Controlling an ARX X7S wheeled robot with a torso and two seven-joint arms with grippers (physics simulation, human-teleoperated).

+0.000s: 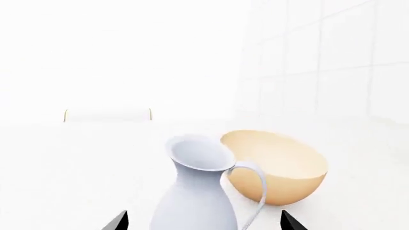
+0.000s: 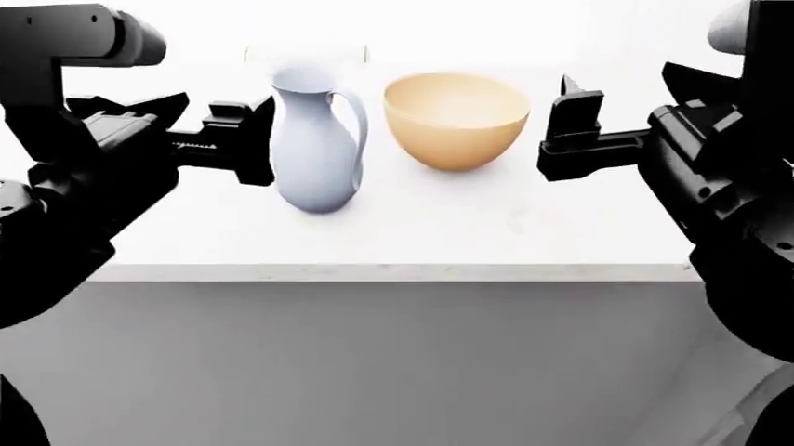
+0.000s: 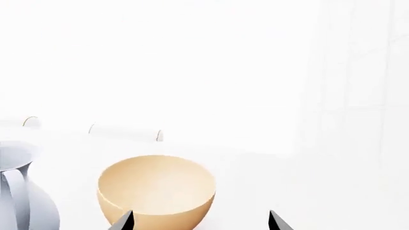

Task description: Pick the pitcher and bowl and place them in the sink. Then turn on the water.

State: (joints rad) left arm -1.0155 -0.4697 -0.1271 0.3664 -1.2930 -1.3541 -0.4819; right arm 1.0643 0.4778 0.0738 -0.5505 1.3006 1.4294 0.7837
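The pale bluish-white pitcher (image 2: 316, 149) stands upright on the white counter (image 2: 410, 232), handle toward the tan bowl (image 2: 456, 119) beside it. My left gripper (image 2: 263, 141) is open right at the pitcher's side. In the left wrist view the pitcher's belly (image 1: 195, 196) fills the space between the two fingertips of the left gripper (image 1: 204, 223), and the bowl (image 1: 281, 167) sits just behind. My right gripper (image 2: 552, 130) hangs open, a short gap from the bowl. In the right wrist view the bowl (image 3: 156, 189) lies off-centre by one fingertip of the right gripper (image 3: 201, 221). Sink and water are out of view.
The counter's front edge (image 2: 397, 272) runs across the head view with a grey cabinet face (image 2: 372, 362) below. A white cylinder with gold-rimmed ends (image 1: 107, 115) lies at the back of the counter. A pale tiled wall (image 1: 332, 62) rises behind.
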